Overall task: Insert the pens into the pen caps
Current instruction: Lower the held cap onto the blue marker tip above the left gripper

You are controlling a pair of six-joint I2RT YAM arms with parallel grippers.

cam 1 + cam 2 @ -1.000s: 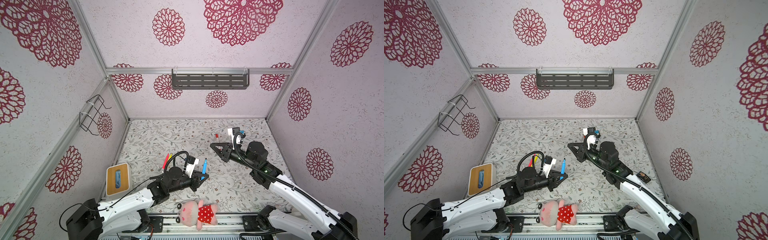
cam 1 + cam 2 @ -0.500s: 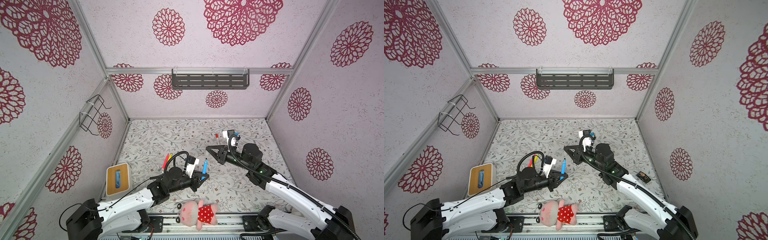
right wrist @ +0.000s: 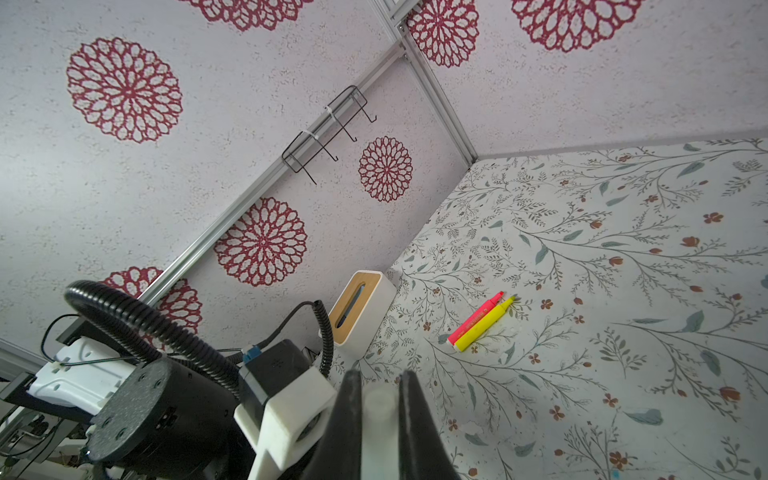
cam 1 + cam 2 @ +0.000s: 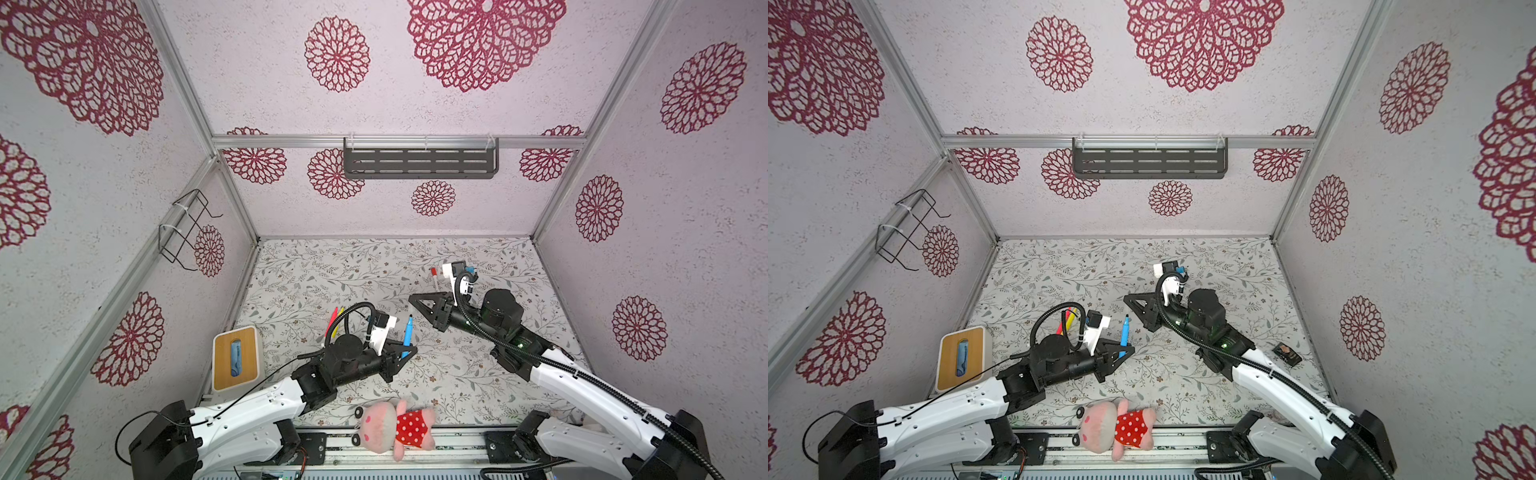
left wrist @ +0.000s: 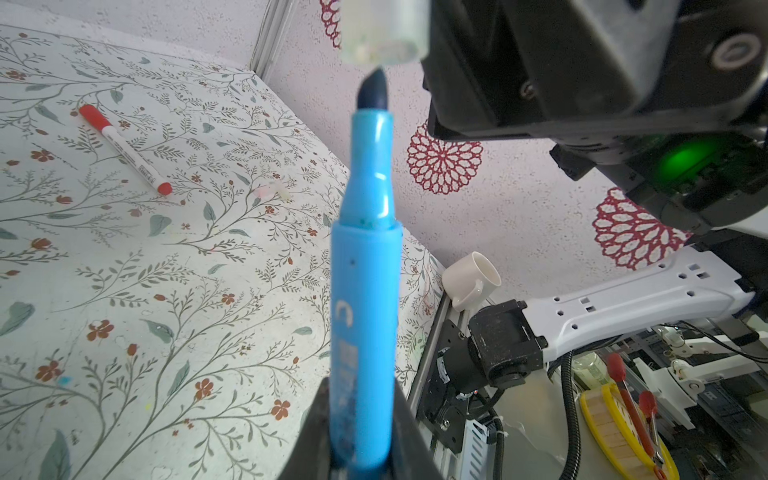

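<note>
My left gripper (image 4: pixel 404 354) (image 4: pixel 1122 352) (image 5: pixel 361 388) is shut on the blue pen (image 4: pixel 408 334) (image 4: pixel 1125 332) (image 5: pixel 365 291), which stands upright with its dark tip bare. My right gripper (image 4: pixel 412 296) (image 4: pixel 1128 297) (image 3: pixel 379 384) is shut on a pale translucent pen cap (image 3: pixel 378 415) (image 5: pixel 384 33). In the left wrist view the cap's open end hangs just past the pen's tip. In both top views a short gap separates them. A white pen with red ends (image 4: pixel 434 279) (image 5: pixel 124 149) lies at the back. The pink pen (image 4: pixel 333 323) (image 3: pixel 473 319) and yellow pen (image 4: pixel 340 319) (image 3: pixel 487 325) lie side by side on the left.
Two small pale caps (image 5: pixel 272 190) lie on the flowered mat (image 4: pixel 332 274). A wood-topped tissue box (image 4: pixel 235 357) stands at the left edge, a plush pig (image 4: pixel 395 424) at the front edge, a white mug (image 5: pixel 471 278) at the mat's front right corner. A small dark object (image 4: pixel 1286 353) lies right.
My right gripper has come left and a little nearer with the cap, closing on the blue pen's tip. The left arm and its pen have stayed still.
</note>
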